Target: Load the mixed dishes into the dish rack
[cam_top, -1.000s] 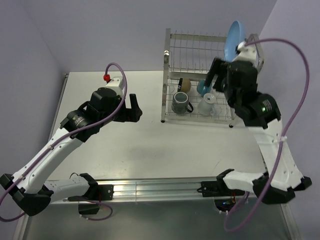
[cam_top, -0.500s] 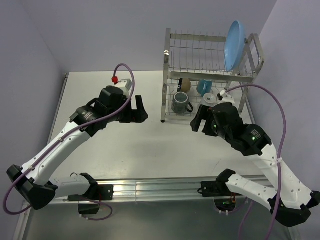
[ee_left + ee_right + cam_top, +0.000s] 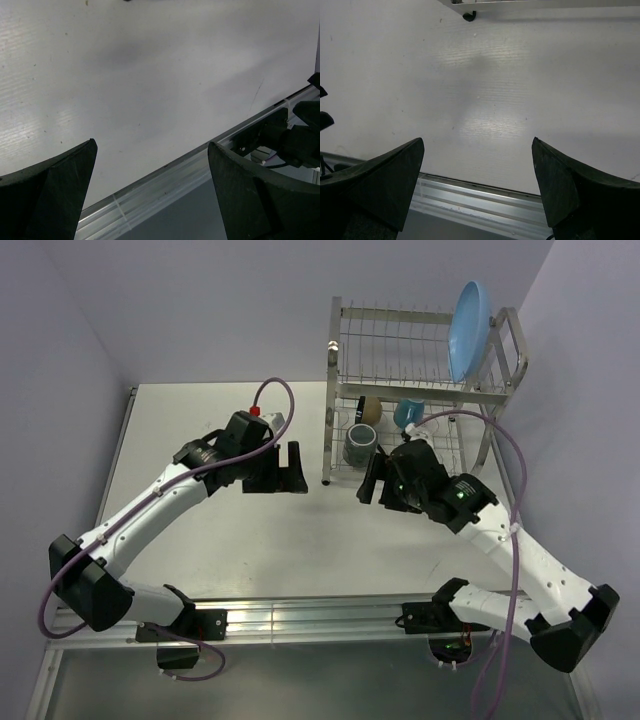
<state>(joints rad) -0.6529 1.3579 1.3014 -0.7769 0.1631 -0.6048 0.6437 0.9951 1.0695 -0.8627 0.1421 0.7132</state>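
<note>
The steel dish rack (image 3: 331,380) stands at the back right of the table. The light blue plate (image 3: 469,330) stands on edge in its upper tier. The dark grey mug (image 3: 360,444), the tan-sided bowl (image 3: 371,408) and the light blue mug (image 3: 407,412) sit in the lower tier. The white mug is hidden behind my right arm. My left gripper (image 3: 292,468) is open and empty, just left of the rack's front corner. My right gripper (image 3: 368,480) is open and empty, in front of the rack. Both wrist views show open grippers, left (image 3: 151,145) and right (image 3: 477,141), over bare table.
A rack foot (image 3: 467,16) shows at the top of the right wrist view. The aluminium rail (image 3: 320,612) runs along the table's near edge, with both arm bases on it. Purple walls close the back and the right side.
My right arm came down from the plate in the upper tier to the table in front of the rack, empty. My left arm moved right, toward the rack.
</note>
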